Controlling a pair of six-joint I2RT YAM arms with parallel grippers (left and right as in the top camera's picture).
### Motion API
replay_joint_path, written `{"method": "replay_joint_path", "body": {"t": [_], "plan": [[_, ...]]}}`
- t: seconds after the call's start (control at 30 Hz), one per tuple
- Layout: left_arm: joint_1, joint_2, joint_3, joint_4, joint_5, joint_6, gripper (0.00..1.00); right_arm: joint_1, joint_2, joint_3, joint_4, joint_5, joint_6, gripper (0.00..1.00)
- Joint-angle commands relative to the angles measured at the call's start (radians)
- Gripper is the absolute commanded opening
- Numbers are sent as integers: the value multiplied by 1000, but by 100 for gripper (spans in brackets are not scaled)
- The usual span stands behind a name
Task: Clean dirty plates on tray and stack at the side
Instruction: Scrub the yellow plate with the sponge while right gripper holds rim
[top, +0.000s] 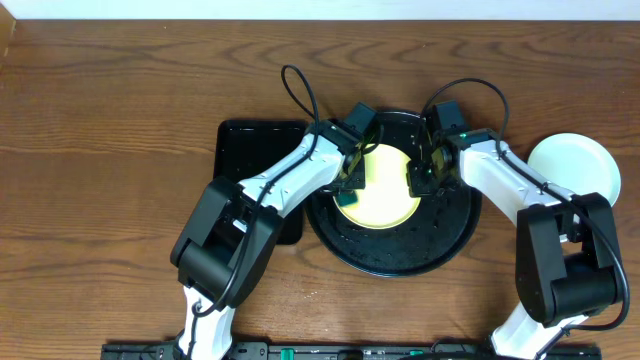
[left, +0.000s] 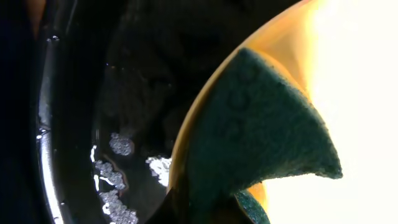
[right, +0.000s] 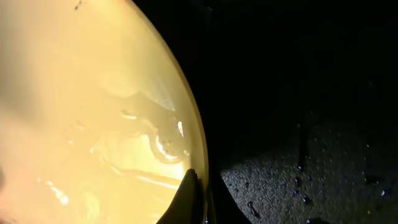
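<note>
Both clamped | left end effector (top: 351, 174): sponge (left: 261, 143) | right end effector (top: 418, 178): seemingly yellow plate (right: 81, 112)

Table (top: 100, 150): one, wooden, dark reddish-brown, filling nearly the whole overhead view. The grain runs left to right in long streaks, with darker bands and some lighter patches. The surface is smooth, with a dull sheen rather than a hard gloss. The far edge is straight and runs across the top of the view.

Pale strip (top: 300, 8): beyond that far edge, off-white and plain. Whether it is wall or floor cannot be told.

Black rail (top: 400, 352): lies along the near edge of the table, partly cut off by the bottom of the view.

Light: soft and even from above, with short, faint shadows on the wood.
</note>
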Motion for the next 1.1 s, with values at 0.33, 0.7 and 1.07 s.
{"method": "replay_joint_path", "body": {"t": [0.33, 0.7, 1.07], "plan": [[-35, 59, -23, 287, 473, -88, 9, 2, 29, -25, -10, 37, -19, 1], [-56, 59, -23, 287, 478, -119, 8, 2, 29, -25, -13, 37, -19, 1], [21, 59, -23, 21, -172, -45, 7, 2, 29, -25, -13, 37, -19, 1]]}}
